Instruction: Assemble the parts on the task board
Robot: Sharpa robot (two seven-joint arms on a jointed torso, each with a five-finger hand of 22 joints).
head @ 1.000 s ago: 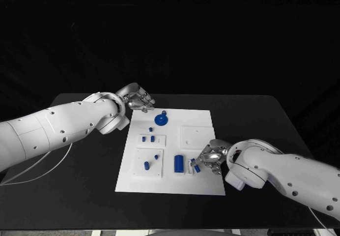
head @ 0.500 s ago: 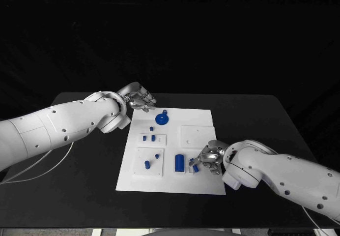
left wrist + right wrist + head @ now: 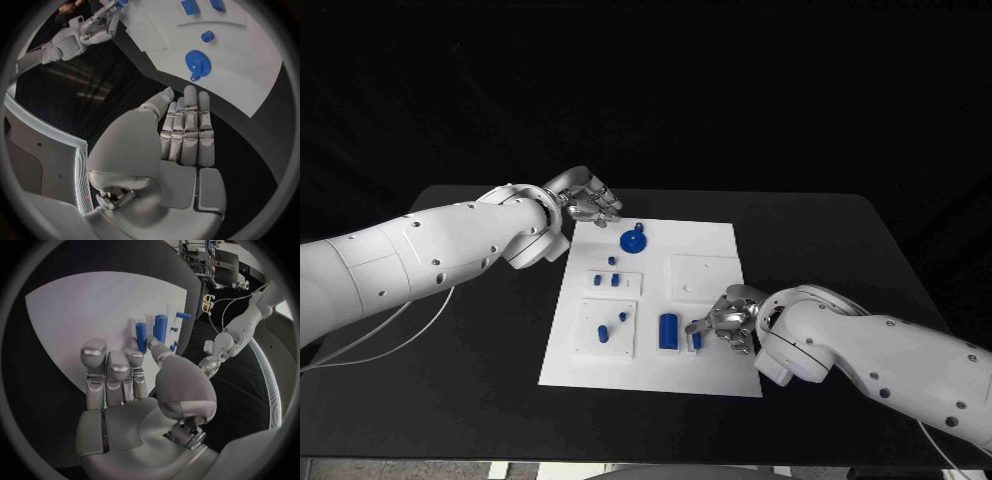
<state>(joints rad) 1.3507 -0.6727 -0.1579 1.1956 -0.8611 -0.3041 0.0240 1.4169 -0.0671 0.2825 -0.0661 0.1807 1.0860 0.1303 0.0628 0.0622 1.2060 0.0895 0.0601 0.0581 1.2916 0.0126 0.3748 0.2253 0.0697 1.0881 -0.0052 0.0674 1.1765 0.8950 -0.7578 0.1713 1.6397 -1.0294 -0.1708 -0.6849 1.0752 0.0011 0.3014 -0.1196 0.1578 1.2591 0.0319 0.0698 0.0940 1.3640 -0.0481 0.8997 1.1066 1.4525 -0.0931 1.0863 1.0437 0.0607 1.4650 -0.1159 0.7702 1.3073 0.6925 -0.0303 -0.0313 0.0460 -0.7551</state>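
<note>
Two hands are over the black table (image 3: 473, 350), one at each end of the white task board (image 3: 711, 375), which lies lengthwise in the middle of the table. Left hand (image 3: 593, 205) hovers just off the board's far left corner; the left wrist view shows its fingers (image 3: 190, 125) straight and laid side by side, thumb alongside, nothing held. Right hand (image 3: 730, 322) is low over the near right part of the board; its fingers (image 3: 107, 367) are extended toward the board surface and the narrow blue bar is held between thumb and fingers. Parts on the board: a blue round disc part (image 3: 633, 241) near the far edge, left of centre; a small blue peg (image 3: 610, 261) just on the near side of it; two short blue pieces (image 3: 606, 281) on a raised white square below that; two more blue pieces (image 3: 609, 328) on a second raised square toward the near left; a blue cylinder (image 3: 668, 329) lying in the middle near section; a narrower blue bar (image 3: 697, 341) just beside it, in the right hand. A plain white raised square (image 3: 702, 273) sits on the right half of the board.
</note>
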